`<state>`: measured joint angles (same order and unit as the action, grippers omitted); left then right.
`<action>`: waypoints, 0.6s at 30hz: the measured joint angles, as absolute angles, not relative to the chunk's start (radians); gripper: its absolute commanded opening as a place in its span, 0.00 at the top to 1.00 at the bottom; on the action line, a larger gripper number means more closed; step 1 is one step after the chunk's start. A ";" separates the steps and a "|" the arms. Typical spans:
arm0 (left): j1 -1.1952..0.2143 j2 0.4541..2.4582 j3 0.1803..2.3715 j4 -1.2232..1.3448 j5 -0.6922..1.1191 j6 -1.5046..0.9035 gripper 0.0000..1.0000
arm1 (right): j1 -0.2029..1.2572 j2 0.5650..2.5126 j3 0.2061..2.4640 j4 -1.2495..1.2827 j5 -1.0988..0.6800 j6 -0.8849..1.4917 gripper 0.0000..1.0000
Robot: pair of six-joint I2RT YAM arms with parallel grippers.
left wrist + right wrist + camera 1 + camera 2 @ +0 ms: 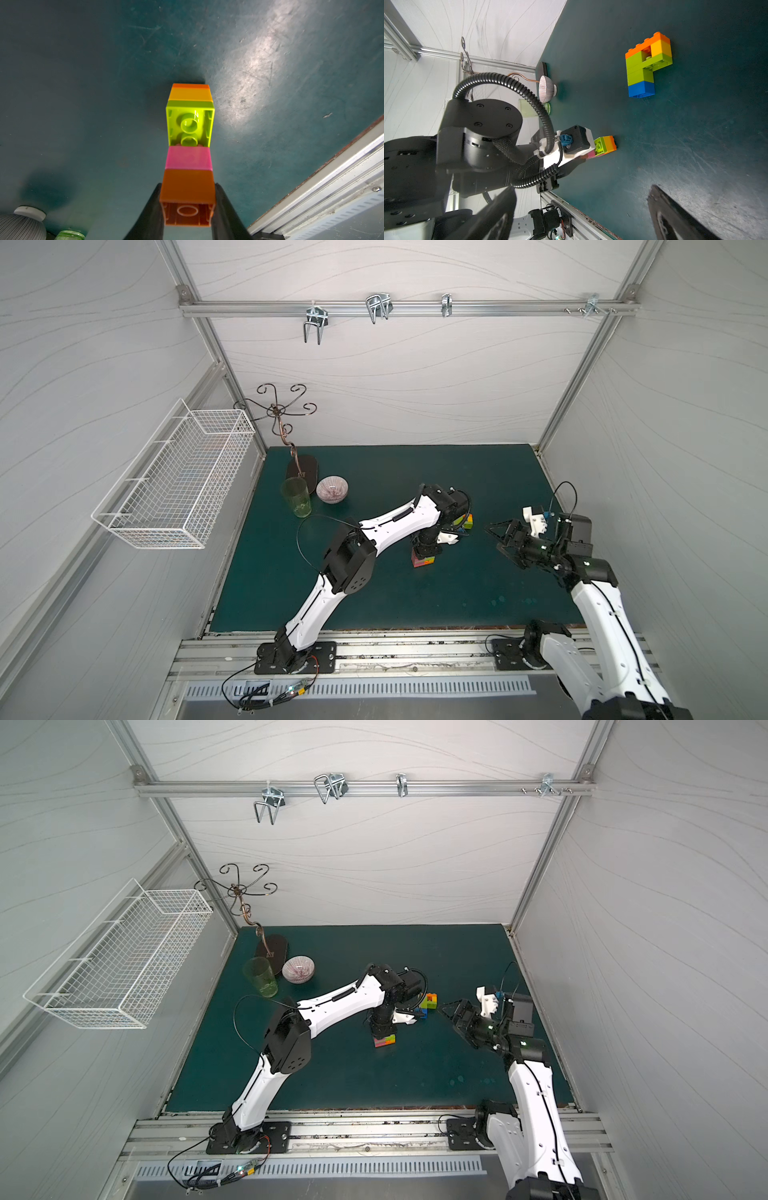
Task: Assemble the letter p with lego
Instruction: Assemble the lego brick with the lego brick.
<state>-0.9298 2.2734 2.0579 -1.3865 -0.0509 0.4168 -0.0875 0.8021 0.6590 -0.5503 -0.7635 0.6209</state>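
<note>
Beneath its wrist camera alone, left claw (188, 188) clamps orange brick (187, 199).

In a top view, left arm (395, 522) covers most of the P-shaped lego build (468, 523) and the small lego stack (424, 561) top. Left wrist view: bowl (20, 224), green glass (69, 234) cut by edge. Right gripper (581, 190) fingers (675, 216) cropped, blurred.

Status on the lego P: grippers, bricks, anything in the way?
Left gripper shut on short brick stack. Right gripper open, empty. P-shaped build flat on mat, apart. Nothing between them.
</note>
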 measured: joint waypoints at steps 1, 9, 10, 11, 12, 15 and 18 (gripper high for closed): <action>-0.930 2.273 2.058 -1.386 -0.051 0.417 0.69 | -0.088 0.802 0.659 -0.550 -0.764 0.621 0.01; -0.930 2.251 2.026 -1.359 -0.042 0.416 0.59 | -0.088 0.804 0.659 -0.551 -0.765 0.620 0.01; -0.931 2.250 2.017 -1.346 -0.033 0.415 0.58 | -0.088 0.805 0.659 -0.552 -0.766 0.620 0.01; -0.933 2.250 2.003 -1.329 -0.026 0.414 0.57 | -0.088 0.805 0.659 -0.553 -0.767 0.619 0.01; -0.934 2.250 1.989 -1.314 -0.022 0.413 0.56 | -0.088 0.805 0.659 -0.553 -0.767 0.618 0.01; -0.938 2.248 1.967 -1.286 -0.007 0.409 0.51 | -0.088 0.805 0.659 -0.558 -0.768 0.611 0.01; -0.938 2.222 1.940 -1.247 0.004 0.403 0.48 | -0.088 0.805 0.659 -0.559 -0.768 0.606 0.01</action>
